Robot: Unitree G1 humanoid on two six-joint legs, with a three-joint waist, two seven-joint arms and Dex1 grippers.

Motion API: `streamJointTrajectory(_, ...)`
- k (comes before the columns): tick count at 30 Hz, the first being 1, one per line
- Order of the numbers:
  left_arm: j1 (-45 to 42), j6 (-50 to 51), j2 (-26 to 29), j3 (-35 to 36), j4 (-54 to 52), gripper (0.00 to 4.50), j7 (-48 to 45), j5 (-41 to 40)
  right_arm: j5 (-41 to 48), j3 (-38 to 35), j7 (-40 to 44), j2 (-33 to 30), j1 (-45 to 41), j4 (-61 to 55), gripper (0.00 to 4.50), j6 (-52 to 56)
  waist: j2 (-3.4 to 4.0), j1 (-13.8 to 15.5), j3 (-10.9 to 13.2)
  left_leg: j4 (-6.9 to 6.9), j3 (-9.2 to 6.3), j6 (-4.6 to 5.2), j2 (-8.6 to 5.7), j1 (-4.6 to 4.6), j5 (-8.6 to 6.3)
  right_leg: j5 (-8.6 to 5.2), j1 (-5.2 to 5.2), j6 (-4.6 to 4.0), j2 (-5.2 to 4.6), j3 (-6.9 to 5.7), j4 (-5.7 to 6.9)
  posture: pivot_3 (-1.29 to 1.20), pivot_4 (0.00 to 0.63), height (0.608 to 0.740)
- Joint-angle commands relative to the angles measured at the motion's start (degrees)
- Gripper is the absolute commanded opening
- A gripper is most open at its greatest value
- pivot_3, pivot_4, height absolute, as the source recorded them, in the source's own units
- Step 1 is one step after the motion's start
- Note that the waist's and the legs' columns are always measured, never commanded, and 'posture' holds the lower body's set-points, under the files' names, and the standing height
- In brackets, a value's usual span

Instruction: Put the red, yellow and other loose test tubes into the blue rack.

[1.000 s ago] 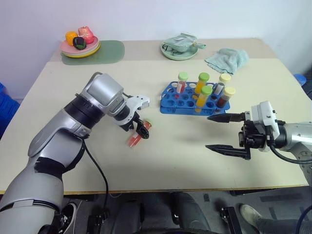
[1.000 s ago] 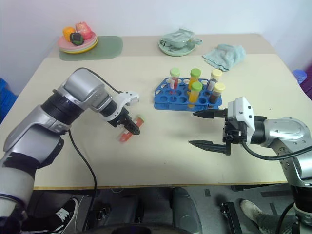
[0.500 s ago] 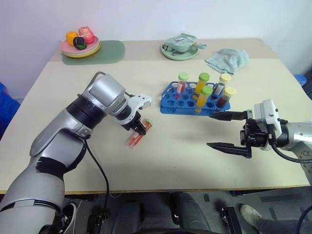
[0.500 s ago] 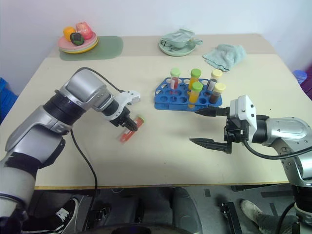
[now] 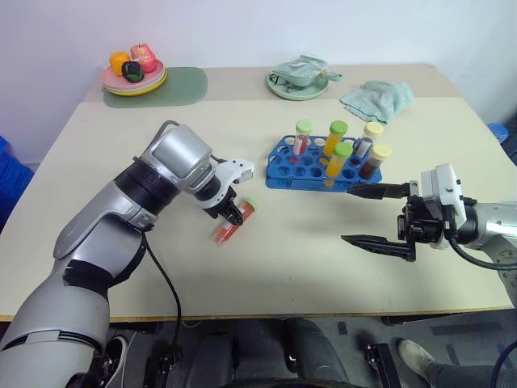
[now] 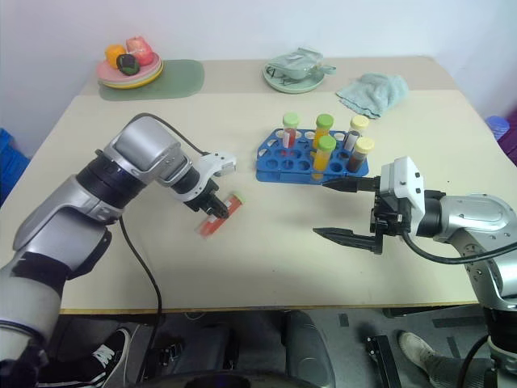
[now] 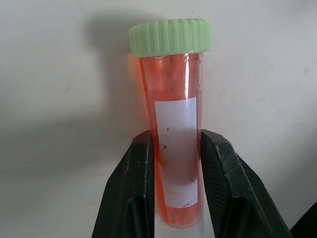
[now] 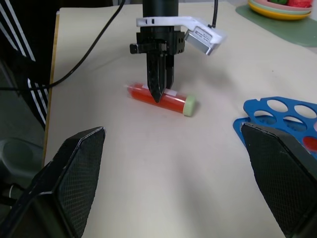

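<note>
Our left hand (image 5: 237,215) is clamped on the clear, green-capped red plastic tube (image 7: 174,134) lying mid-worktop; right hand (image 5: 370,217) apart; next we lift toward the bright blue plastic rack (image 5: 300,171)

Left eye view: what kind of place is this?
Likely an indoor robot test setup, not a working lab: a beige table against a plain wall, a blue test tube rack with capped tubes, a plate of toy food.

The test tube (image 7: 174,163) is clear glossy plastic with a ribbed matt green cap (image 7: 170,36) and a white paper label (image 7: 176,148). The table (image 5: 283,267) looks smooth and matt. The blue rack (image 5: 295,168) is shiny plastic. The towel (image 5: 377,99) near the far right corner is soft cloth.
</note>
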Motion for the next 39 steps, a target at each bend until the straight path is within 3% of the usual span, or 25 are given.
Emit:
streamJointTrajectory(1,-1.24,-2.15,-0.08,1.15,-0.04,0.89,-0.26,1.01,1.19,-1.65,-0.20,-0.08,-0.38,-1.81,4.50,0.05,0.00,0.03,0.00,0.00,0.00,0.00,0.00,0.00,0.00,0.00,0.00,0.00,0.00,0.00,0.00,0.00,0.150,0.740)
streamJointTrajectory(5,-0.26,-8.25,0.46,6.59,-3.05,0.89,1.45,2.42,1.42,-2.38,-1.07,-0.15,0.11,-2.06,4.50,0.77,0.00,0.01,0.00,0.01,0.00,0.00,0.01,-0.01,0.00,0.00,-0.01,0.00,-0.01,0.00,-0.01,0.00,0.150,0.740)
streamJointTrajectory(9,3.78,-10.22,2.33,15.87,-14.12,0.89,2.94,0.42,1.15,-4.02,-2.35,0.07,1.71,-1.89,4.50,0.96,0.01,0.00,0.00,-0.01,0.00,-0.01,0.08,-0.03,0.00,0.00,-0.05,0.00,-0.02,0.01,-0.01,0.00,0.150,0.740)
streamJointTrajectory(12,11.65,-14.46,4.58,22.55,-25.83,0.89,3.69,-1.03,0.35,-5.48,-5.14,0.63,1.08,-0.57,4.50,0.69,0.06,-0.22,-0.03,0.00,0.02,-0.01,0.22,0.00,0.00,0.00,-0.06,0.00,-0.03,0.06,0.02,0.00,0.150,0.740)
streamJointTrajectory(18,30.00,-38.25,4.31,34.32,-37.41,0.89,4.74,0.76,0.09,-9.94,-10.44,1.83,1.38,1.30,4.50,0.55,0.05,0.30,-0.03,0.03,0.03,-0.04,0.26,0.02,0.01,0.00,-0.07,0.00,-0.08,0.14,0.03,0.00,0.150,0.740)
streamJointTrajectory(20,35.78,-51.46,1.55,36.65,-37.93,0.89,6.18,3.59,-0.62,-10.76,-12.00,2.89,2.67,1.30,4.50,0.06,0.05,0.58,-0.04,0.06,0.03,-0.04,0.26,0.01,0.01,0.01,-0.03,0.01,-0.09,0.14,0.00,0.00,0.150,0.740)
streamJointTrajectory(25,42.68,-76.73,-7.44,37.69,-30.15,0.89,9.17,9.92,-0.83,-10.75,-17.22,6.35,3.29,0.10,4.50,0.76,0.04,1.73,-0.04,0.12,0.08,-0.03,0.18,0.04,0.01,0.03,0.08,0.04,-0.14,0.11,-0.04,0.00,0.150,0.740)
streamJointTrajectory(29,44.15,-86.18,-15.71,37.10,-24.31,0.89,11.99,10.42,-2.21,-9.42,-20.89,8.52,2.46,-0.38,4.50,0.29,0.05,1.56,-0.06,0.12,0.10,-0.01,0.11,0.07,0.00,0.05,0.14,0.08,-0.13,0.12,-0.06,0.00,0.150,0.740)
streamJointTrajectory(39,30.86,-110.56,-26.48,39.82,2.45,0.89,12.80,12.30,-4.76,-7.19,-22.24,9.61,3.90,-2.14,4.50,-0.31,0.03,1.46,-0.06,0.12,0.12,0.10,-0.01,0.11,-0.06,0.06,0.20,0.10,-0.04,0.11,-0.06,0.00,0.150,0.740)
